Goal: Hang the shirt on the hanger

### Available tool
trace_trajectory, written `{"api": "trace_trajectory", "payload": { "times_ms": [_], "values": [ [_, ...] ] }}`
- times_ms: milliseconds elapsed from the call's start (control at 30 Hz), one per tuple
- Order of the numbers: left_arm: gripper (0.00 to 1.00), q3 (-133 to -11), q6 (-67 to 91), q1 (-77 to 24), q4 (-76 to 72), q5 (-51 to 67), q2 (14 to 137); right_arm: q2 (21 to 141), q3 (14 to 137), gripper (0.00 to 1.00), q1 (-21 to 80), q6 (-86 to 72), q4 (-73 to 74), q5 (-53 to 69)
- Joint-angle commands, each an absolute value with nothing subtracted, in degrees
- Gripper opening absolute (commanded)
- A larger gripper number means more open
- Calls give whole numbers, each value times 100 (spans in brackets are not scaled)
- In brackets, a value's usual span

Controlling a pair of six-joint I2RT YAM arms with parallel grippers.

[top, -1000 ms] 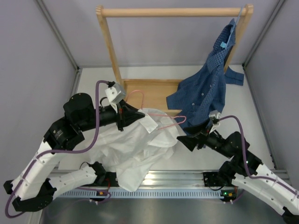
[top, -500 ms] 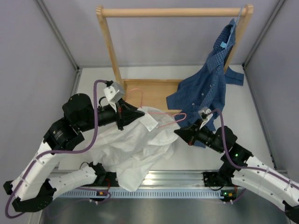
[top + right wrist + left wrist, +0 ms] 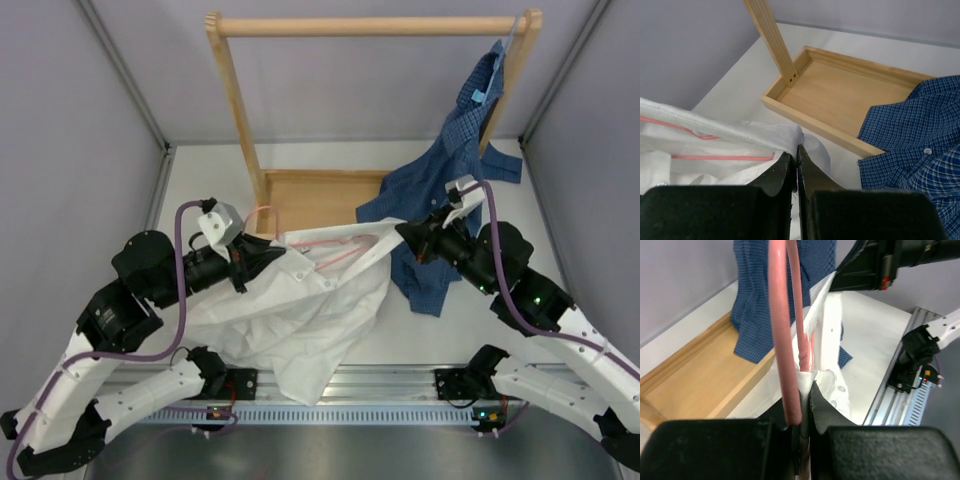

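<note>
The white shirt [image 3: 300,310] hangs stretched between my two grippers, its lower part draped toward the table's front edge. The pink hanger [image 3: 262,213] shows its hook by the left gripper, and its wire runs inside the shirt. My left gripper [image 3: 268,255] is shut on the hanger [image 3: 780,340] with shirt fabric [image 3: 812,377] pinched in its jaws [image 3: 807,387]. On the other side, my right gripper [image 3: 400,232] is shut on the shirt's upper edge [image 3: 715,132], jaws closed tight [image 3: 796,150]. Pink wire [image 3: 722,157] shows through the fabric there.
A dark blue checked shirt [image 3: 450,190] hangs from the right end of the wooden rack [image 3: 370,25], trailing onto the table beside the right arm. The rack's wooden tray base [image 3: 320,195] lies behind the grippers, with its left post [image 3: 772,35] upright. Grey walls close both sides.
My right gripper has shut on the white shirt's edge and lifted it up and back toward the rack. The left gripper drew left, so the shirt is now pulled taut between them.
</note>
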State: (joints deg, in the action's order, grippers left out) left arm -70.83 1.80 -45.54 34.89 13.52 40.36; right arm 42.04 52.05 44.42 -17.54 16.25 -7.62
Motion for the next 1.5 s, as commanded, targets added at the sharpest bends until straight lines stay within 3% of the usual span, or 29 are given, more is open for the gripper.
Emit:
{"api": "trace_trajectory", "payload": {
  "times_ms": [0, 133, 267, 400, 567, 667, 700, 733, 833, 900, 967, 1067, 1267, 1467],
  "values": [
    [0, -7084, 53, -4544, 3533, 573, 4060, 4245, 5774, 0, 4289, -1363, 2083, -688],
    [0, -7312, 368, -4535, 3437, -359, 4446, 4114, 5679, 0, 4298, -1502, 1794, 647],
    [0, -7173, 973, -4544, 2692, 8, 4720, 3973, 4942, 0, 4577, -2275, 767, 1800],
    [0, -6663, 1511, -4535, 1137, 98, 4711, 4121, 3922, 0, 5456, -2768, -543, 1303],
    [0, -6846, 1600, -4544, 967, 499, 5298, 4807, 3059, 0, 6082, -2882, -1150, 265],
    [0, -6646, 1556, -4526, 669, 922, 5326, 4414, 2901, 10, 6091, -2874, -766, -113],
    [0, -6427, 1538, -4526, 590, 984, 5222, 4195, 2866, 32, 6091, -2822, -573, -236],
    [0, -6320, 1503, -4518, 502, 1184, 5160, 3670, 2883, 42, 6082, -2795, -328, -316],
    [0, -5977, 1240, -4491, 343, 1598, 4975, 2432, 3058, 63, 6091, -2690, 1016, -571],
    [0, -5845, 1011, -4491, 308, 2073, 4931, 1884, 3416, 69, 6091, -2611, 1989, -554],
    [0, -5652, 923, -4491, 255, 2816, 4948, 1346, 3725, 71, 6082, -2514, 2468, -449],
    [0, -5362, 1097, -4500, -297, 3933, 5036, 1510, 4489, 72, 6082, -2207, 2970, -309],
    [0, -5054, 1503, -4658, -1265, 4983, 5142, 3162, 5747, 70, 6082, -1653, 2445, 841],
    [0, -5089, 1556, -4816, -1292, 5800, 5361, 4323, 6494, 58, 6082, -1213, 1882, 1704]
  ]
}}
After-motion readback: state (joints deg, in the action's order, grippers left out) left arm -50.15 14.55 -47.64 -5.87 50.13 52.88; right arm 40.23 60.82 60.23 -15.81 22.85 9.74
